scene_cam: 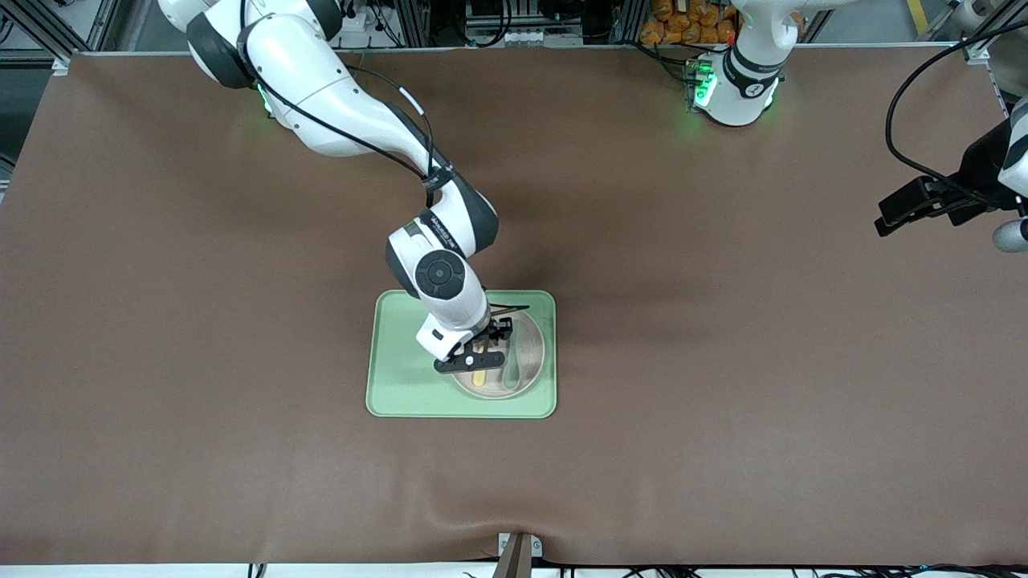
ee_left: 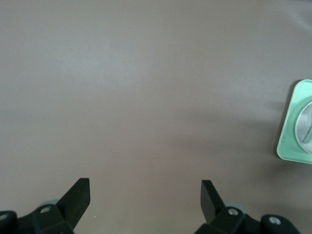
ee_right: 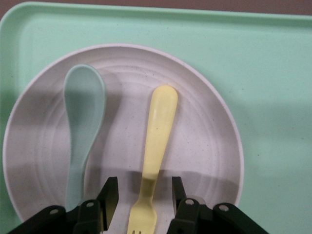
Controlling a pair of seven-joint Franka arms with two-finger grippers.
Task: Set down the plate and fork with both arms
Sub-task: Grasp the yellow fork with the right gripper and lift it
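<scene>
On the plate (ee_right: 204,146) lie the fork (ee_right: 157,146) and a spoon (ee_right: 82,126). The right gripper (ee_right: 142,197) hangs over the plate, jaws parted astride the fork's neck — seemingly not clamping it. The left gripper (ee_left: 145,197) waits wide open and empty, well apart from the plate over bare tabletop (ee_left: 146,87).

Brown table cover (scene_cam: 723,361), alu frame (scene_cam: 80,24) w/ cables.

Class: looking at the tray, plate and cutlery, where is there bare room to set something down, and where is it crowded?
Free: the pale green rectangular tray strip toward the right arm's end, beside the round off-white plate; also brown tabletop all around. Crowded: the plate, holding the pale yellow fork and grey-green spoon, with the open right gripper straddling the fork. The open left gripper waits over bare tabletop.
</scene>
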